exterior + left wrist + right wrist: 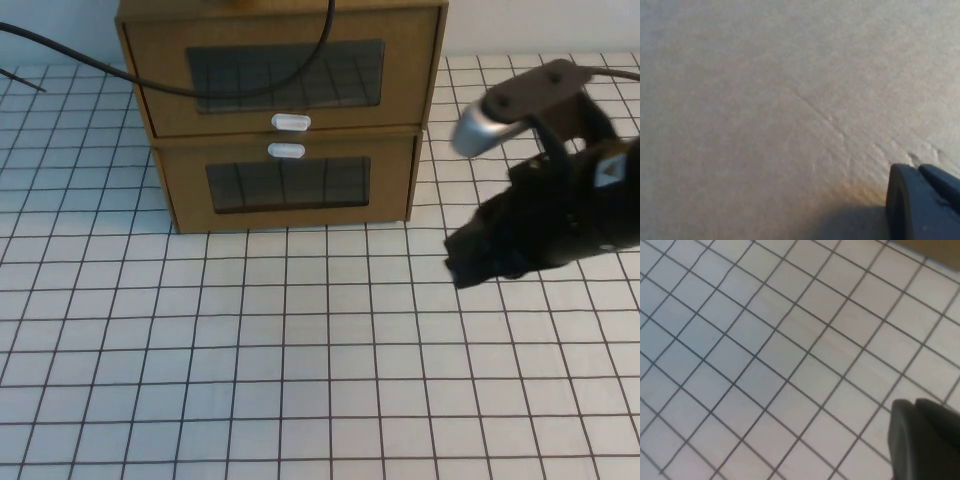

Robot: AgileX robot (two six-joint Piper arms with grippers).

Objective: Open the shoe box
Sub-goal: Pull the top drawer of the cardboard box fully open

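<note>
At upper centre of the high view stands the shoe box (285, 110), a cardboard unit of two stacked drawers, both pushed in flush. Each drawer has a dark window (288, 182) and a small white handle (286, 150); what lies inside I cannot tell. A black cable (150, 85) drapes across the upper front. My right hand (468, 265), clenched on nothing, hovers at the right of the frame above the white gridded counter (250, 350), apart from the box. My left hand (922, 205) sits close against tan cardboard; whether it is clenched or released I cannot tell.
</note>
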